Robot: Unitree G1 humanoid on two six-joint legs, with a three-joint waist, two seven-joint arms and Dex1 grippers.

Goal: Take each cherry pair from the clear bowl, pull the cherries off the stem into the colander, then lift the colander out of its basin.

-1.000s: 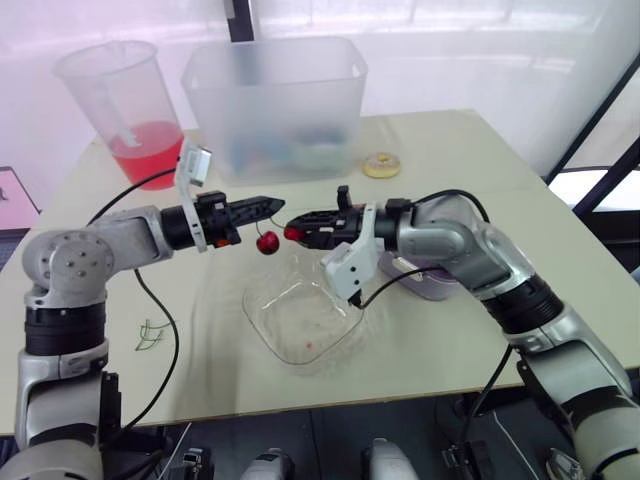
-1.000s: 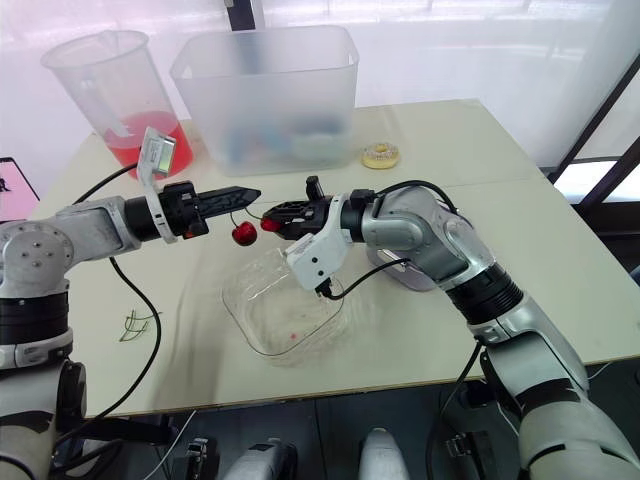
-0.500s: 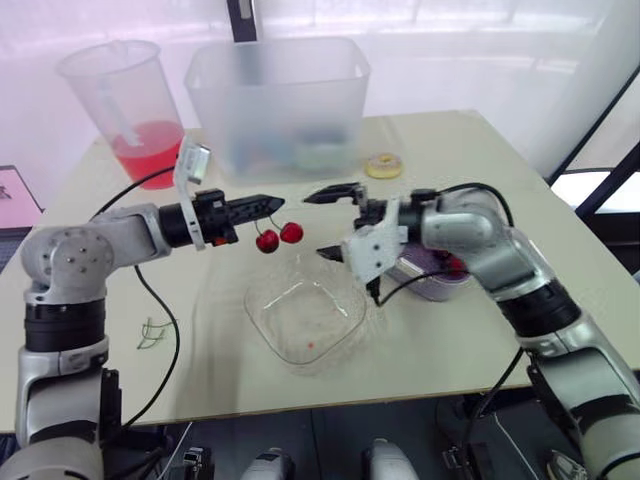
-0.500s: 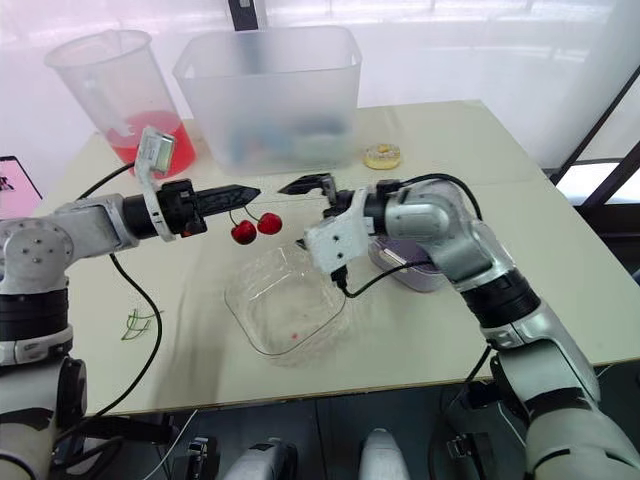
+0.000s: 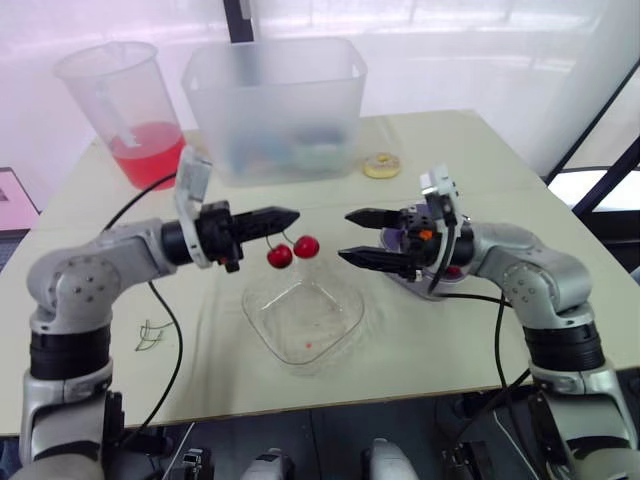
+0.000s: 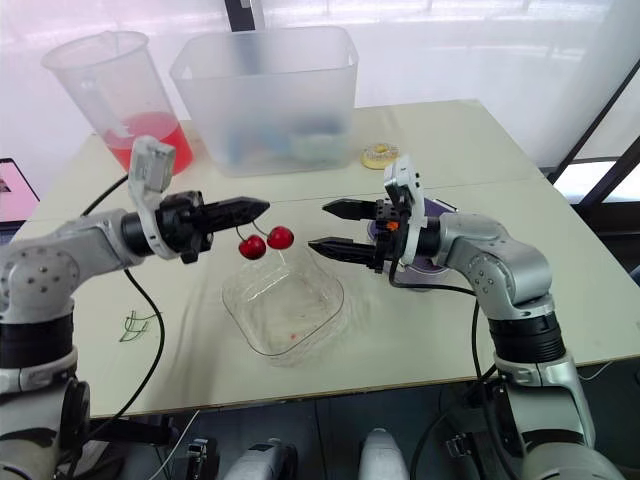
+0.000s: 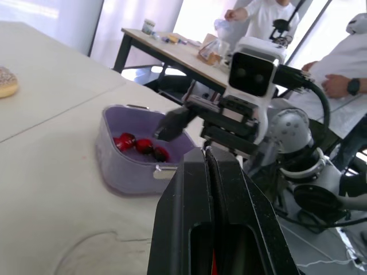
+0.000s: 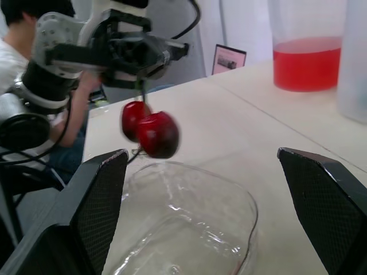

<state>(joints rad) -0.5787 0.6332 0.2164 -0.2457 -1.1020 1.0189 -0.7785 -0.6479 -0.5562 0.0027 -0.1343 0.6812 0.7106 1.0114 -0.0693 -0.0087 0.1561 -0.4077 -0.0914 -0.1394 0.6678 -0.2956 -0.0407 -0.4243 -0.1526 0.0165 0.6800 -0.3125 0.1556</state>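
A pair of red cherries [image 5: 293, 251] hangs on one stem above the clear bowl [image 5: 305, 318]. My left gripper [image 5: 288, 215] is shut on the top of that stem. My right gripper [image 5: 347, 236] stands open to the right of the pair, a short gap away and touching nothing. Its two fingers [image 8: 86, 220] flank the cherries [image 8: 150, 130] in the right wrist view. Behind the right gripper sits the purple colander in its basin [image 7: 123, 169] with several cherries [image 7: 137, 145] inside. My right arm partly hides it in the head views.
A pitcher of red liquid [image 5: 130, 110] and a big translucent tub [image 5: 275, 105] stand at the back of the table. A small ring-shaped item [image 5: 381, 165] lies behind the right gripper. Loose green stems [image 5: 150, 335] lie at the left. People stand beyond the table.
My right gripper has let go of the cherry it pinched, opened wide and drawn back to the right. Both cherries now hang from my left gripper, which has hardly moved.
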